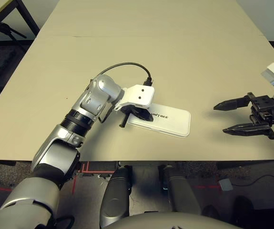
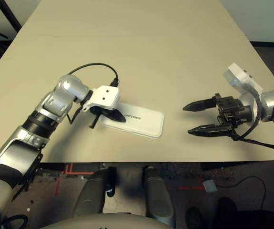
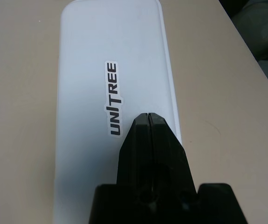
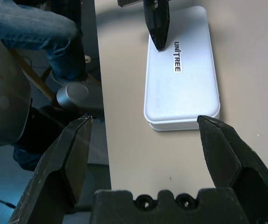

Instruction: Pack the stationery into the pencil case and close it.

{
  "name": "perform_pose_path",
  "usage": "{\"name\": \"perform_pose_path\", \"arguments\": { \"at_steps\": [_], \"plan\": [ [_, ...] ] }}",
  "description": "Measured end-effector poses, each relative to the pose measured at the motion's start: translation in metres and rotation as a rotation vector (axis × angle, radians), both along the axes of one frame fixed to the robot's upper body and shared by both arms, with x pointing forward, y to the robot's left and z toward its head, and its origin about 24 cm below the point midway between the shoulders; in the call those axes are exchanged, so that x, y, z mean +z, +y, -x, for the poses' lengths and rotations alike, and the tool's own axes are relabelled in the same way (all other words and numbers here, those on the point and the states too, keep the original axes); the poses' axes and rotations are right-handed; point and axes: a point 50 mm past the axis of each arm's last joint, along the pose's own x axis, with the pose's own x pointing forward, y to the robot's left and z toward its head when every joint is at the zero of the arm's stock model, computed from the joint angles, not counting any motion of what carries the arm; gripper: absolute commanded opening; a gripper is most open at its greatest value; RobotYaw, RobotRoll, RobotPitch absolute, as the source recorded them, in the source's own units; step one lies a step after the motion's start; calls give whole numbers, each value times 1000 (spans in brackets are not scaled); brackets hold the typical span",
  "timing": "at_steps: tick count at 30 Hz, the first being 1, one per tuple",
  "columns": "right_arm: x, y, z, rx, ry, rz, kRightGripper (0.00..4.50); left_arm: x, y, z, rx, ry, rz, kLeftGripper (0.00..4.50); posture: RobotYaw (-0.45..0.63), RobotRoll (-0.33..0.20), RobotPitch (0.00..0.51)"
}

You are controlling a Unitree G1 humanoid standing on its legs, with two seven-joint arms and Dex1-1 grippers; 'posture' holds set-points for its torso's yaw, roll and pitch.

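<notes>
The white pencil case (image 1: 170,121) with black "UNITREE" lettering lies shut and flat near the table's front edge. My left gripper (image 1: 146,116) is shut, its joined fingertips (image 3: 147,117) resting on the lid at the case's left end, beside the lettering. Nothing is held between them. My right gripper (image 1: 219,118) hovers open to the right of the case, apart from it, and points at its right end (image 4: 182,109). The right wrist view also shows the left gripper (image 4: 158,28) on the lid. The stationery is hidden.
The table's front edge (image 1: 141,161) runs just below the case. A black cable (image 1: 127,66) loops behind my left wrist. A person's leg in jeans (image 4: 36,25) shows past the table's edge. Bare tabletop (image 1: 175,57) stretches beyond the case.
</notes>
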Motion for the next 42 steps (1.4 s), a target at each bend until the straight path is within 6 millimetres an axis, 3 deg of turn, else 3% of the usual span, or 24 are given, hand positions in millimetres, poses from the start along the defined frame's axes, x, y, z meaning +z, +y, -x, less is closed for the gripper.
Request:
{"name": "perform_pose_path", "arguments": {
  "at_steps": [1, 4, 9, 14, 18, 23, 29, 33, 42],
  "plan": [
    [-1, 1, -1, -4, 2, -6, 4500, 0, -1, 0, 20, 19, 14, 57, 57, 0, 214],
    [-1, 5, -4, -17, -15, -37, 4500, -2, 2, -3, 108, 70, 83, 623, 52, 0, 214],
    [5, 18, -19, -121, -117, -133, 4500, 13, 14, -20, 422, 45, 364, 2475, 64, 0, 211],
    [6, 22, -35, -321, -184, -260, 4500, 37, 62, -46, 960, -166, 609, 4461, 97, 0, 207],
    [-3, 25, -51, -549, -245, -393, 4500, 45, 97, -50, 1269, -338, 742, 4461, 112, 0, 204],
    [-14, 19, -69, -872, -319, -440, 4500, 35, 123, -41, 1457, -425, 809, 4461, 114, 0, 196],
    [-34, -20, -79, -1320, -436, -432, 4500, 40, 157, -20, 1694, -609, 964, 4461, 118, 0, 189],
    [-43, -40, -79, -1478, -460, -414, 4500, 34, 162, -12, 1773, -658, 1005, 4461, 120, 0, 187],
    [-58, -60, -75, -1577, -456, -347, 4500, 15, 156, -5, 1779, -630, 986, 4461, 107, 0, 188]
  ]
}}
